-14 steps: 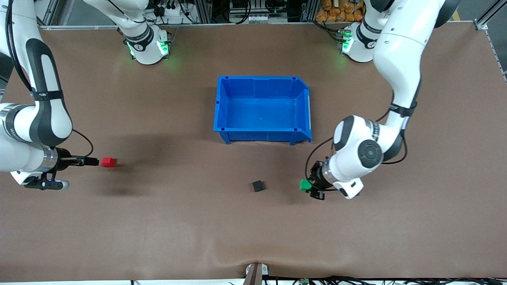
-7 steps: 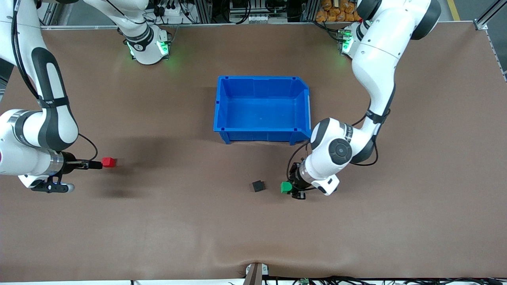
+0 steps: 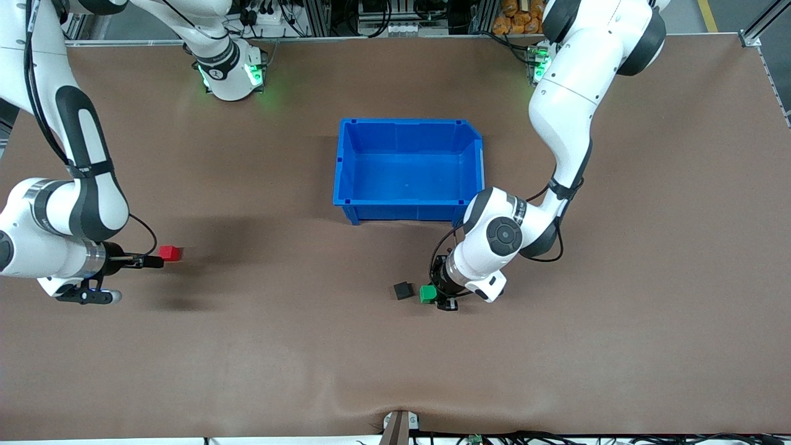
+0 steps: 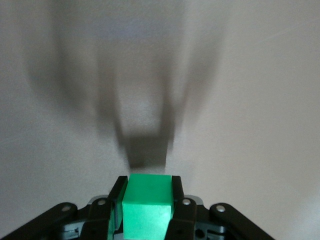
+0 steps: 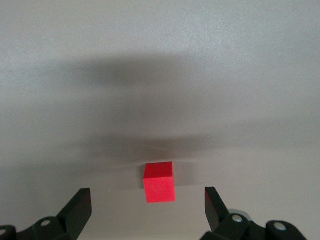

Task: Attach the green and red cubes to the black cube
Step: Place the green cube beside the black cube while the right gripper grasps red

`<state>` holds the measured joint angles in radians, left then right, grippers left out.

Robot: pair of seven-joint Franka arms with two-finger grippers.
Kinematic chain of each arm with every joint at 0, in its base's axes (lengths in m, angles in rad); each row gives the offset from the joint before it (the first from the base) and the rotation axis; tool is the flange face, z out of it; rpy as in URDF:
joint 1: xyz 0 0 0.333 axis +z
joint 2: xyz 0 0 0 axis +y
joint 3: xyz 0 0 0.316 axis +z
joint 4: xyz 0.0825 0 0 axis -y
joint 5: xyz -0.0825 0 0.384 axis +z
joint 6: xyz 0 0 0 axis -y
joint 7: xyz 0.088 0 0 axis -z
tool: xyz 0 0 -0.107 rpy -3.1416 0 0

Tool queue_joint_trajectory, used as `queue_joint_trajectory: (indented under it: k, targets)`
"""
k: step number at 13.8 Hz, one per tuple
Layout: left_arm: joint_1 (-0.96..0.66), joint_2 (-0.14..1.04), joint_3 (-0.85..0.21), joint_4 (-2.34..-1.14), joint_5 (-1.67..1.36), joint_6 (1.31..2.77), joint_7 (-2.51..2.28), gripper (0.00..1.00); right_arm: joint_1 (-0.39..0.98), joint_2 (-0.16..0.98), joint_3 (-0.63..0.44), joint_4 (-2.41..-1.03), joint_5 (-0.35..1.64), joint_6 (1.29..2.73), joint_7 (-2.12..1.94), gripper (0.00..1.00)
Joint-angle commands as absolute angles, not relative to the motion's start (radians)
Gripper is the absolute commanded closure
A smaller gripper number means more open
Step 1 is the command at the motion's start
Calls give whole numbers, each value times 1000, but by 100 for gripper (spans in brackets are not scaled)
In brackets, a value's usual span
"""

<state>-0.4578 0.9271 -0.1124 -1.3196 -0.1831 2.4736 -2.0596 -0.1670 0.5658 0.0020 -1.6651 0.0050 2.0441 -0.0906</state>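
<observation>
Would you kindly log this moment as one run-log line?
left gripper: shut on green cube, beside black cube | right gripper: open, red cube below jaws, not gripped

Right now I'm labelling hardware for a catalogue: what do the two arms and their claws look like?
Both arms are glossy white with rounded black joint sections and thin black cables looped near the wrists; the bases glow green. The left claw and right claw have black fingers on black mounts.
</observation>
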Motion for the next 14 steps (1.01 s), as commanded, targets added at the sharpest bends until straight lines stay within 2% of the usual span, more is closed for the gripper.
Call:
queue_joint_trajectory:
  k: [1, 11, 14]
  targets:
    - [-475, 959, -109, -1281, -202, 2477, -2083, 100, -189, 589, 18, -1661, 5, 2062, -103, 0]
    - [-512, 995, -109, -1267, -215, 2470, -2098, 100, -192, 644, 18, -1663, 3, 2074, -104, 0]
    - [-514, 999, -106, -1262, -215, 2468, -2097, 100, -190, 644, 18, -1712, 3, 2127, -103, 0]
